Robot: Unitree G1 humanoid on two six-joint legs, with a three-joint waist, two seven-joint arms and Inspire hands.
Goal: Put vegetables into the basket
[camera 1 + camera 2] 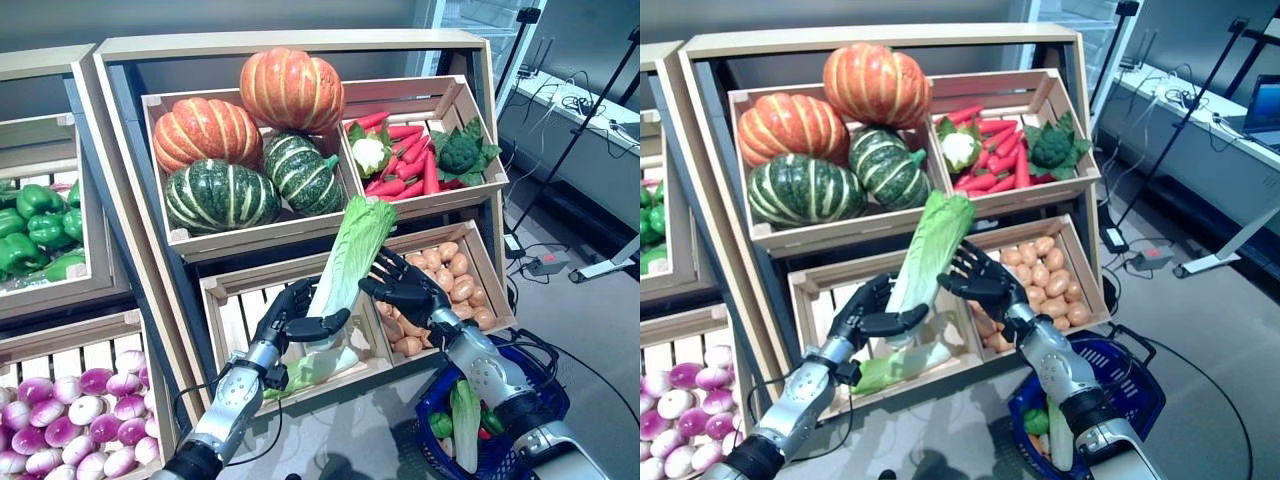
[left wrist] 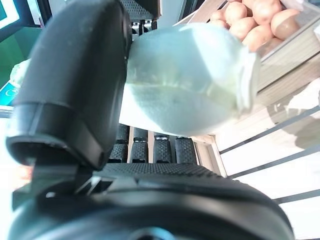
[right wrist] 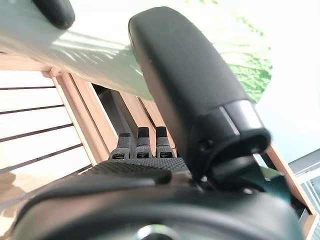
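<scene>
Left eye view: our left hand point(image 1: 292, 318) grips a long pale-green napa cabbage point(image 1: 348, 252) upright above the slatted crate point(image 1: 232, 305); our spread right hand point(image 1: 405, 288) could knock it loose short of the blue basket point(image 1: 520, 432).

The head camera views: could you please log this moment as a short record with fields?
held item: napa cabbage, upright and tilted
left hand: curled round the cabbage's lower part
right hand: open, fingers spread beside the leaves
source crate: another cabbage lies in it
basket: blue, on the floor under the right arm, already holding vegetables
neighbouring crate: potatoes
</scene>
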